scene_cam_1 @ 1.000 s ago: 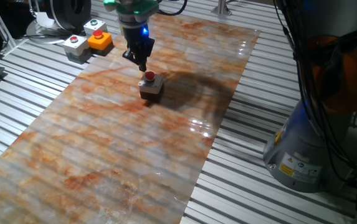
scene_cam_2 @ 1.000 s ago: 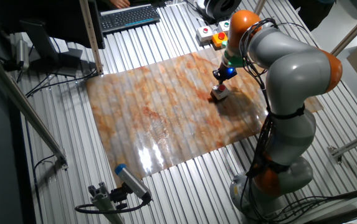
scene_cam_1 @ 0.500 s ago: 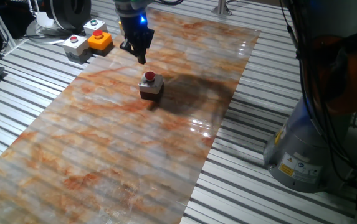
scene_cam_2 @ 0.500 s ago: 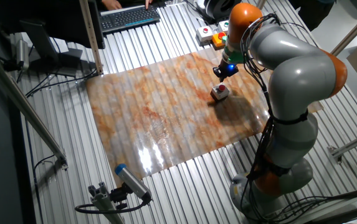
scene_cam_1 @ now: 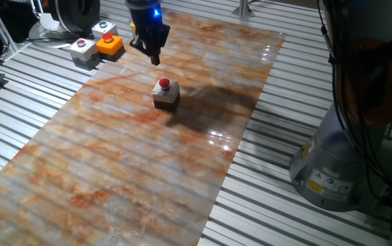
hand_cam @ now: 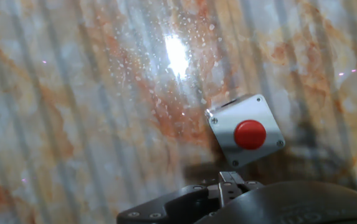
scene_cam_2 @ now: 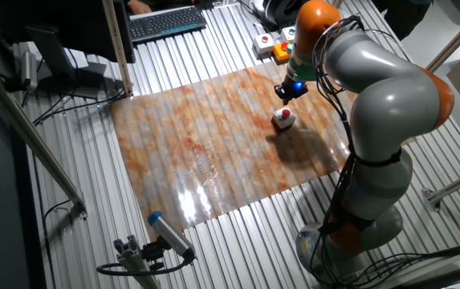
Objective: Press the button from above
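Note:
The button [scene_cam_1: 164, 84] is small, round and red, on a little square box with a pale grey top and dark base [scene_cam_1: 166, 96], standing on the marbled mat. It also shows in the other fixed view [scene_cam_2: 284, 115] and in the hand view [hand_cam: 250, 134], right of centre. My gripper [scene_cam_1: 154, 59] hangs in the air above and behind the button, not touching it, also seen in the other fixed view [scene_cam_2: 284, 94]. Its fingertips [hand_cam: 229, 182] meet at the bottom edge of the hand view, shut and holding nothing.
An orange box with a red button [scene_cam_1: 110, 44] and a wider light-grey box with a red button [scene_cam_1: 81, 48] stand off the mat's far left corner. The marbled mat [scene_cam_1: 134, 164] lies on a slatted metal table. The arm's base [scene_cam_1: 339, 164] stands at the right.
The gripper has risen higher above the table. The button and its box have not moved.

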